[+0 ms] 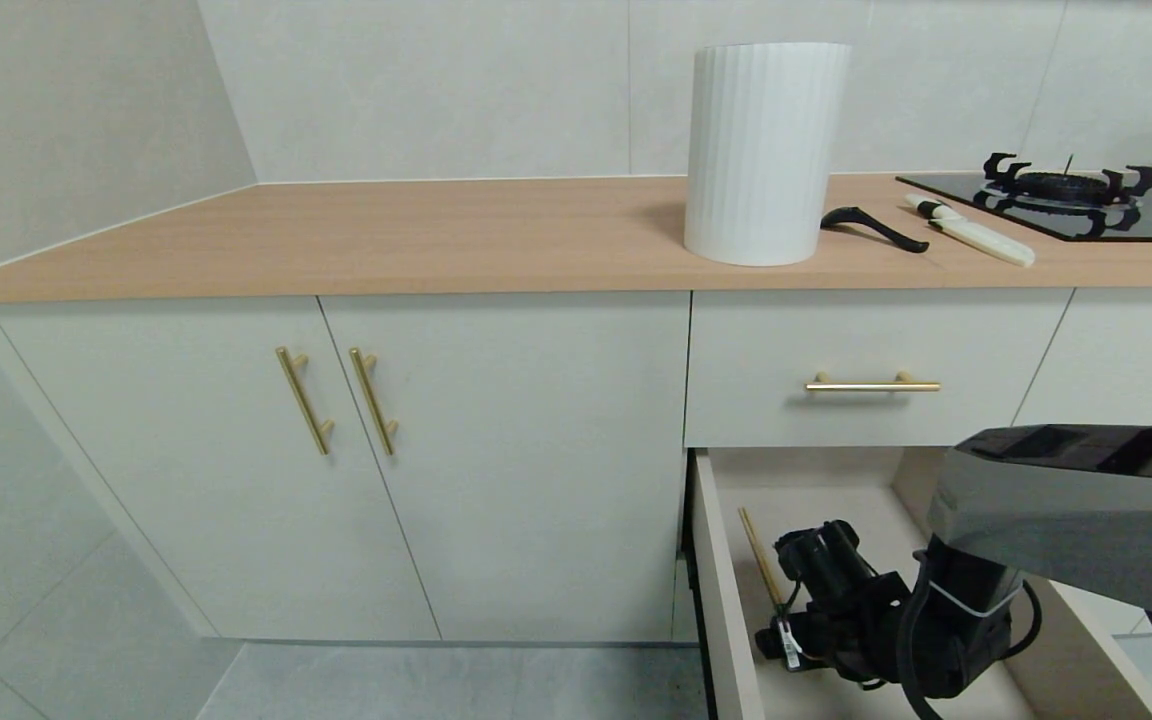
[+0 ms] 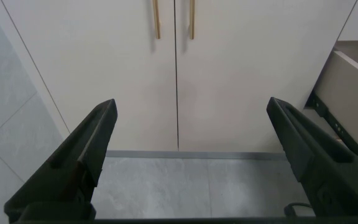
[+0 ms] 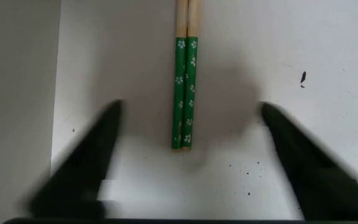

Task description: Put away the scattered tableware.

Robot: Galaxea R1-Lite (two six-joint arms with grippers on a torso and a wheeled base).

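Observation:
A pair of chopsticks (image 3: 185, 74) with green flowered ends lies on the white floor of the open lower drawer (image 1: 716, 560); in the head view the chopsticks (image 1: 758, 555) rest along the drawer's left wall. My right gripper (image 3: 188, 162) hangs open just above them, a finger on each side, not touching. In the head view my right gripper (image 1: 821, 565) sits inside the drawer. My left gripper (image 2: 191, 155) is open and empty, low in front of the cabinet doors (image 2: 178, 68). On the counter lie a black-handled utensil (image 1: 871, 227) and a white knife (image 1: 976, 235).
A tall white ribbed container (image 1: 761, 150) stands on the wooden counter (image 1: 386, 235). A black gas hob (image 1: 1066, 200) sits at the right. A shut drawer with a gold handle (image 1: 871, 384) is above the open one. Grey tiled floor (image 2: 185, 186) lies below the cabinet.

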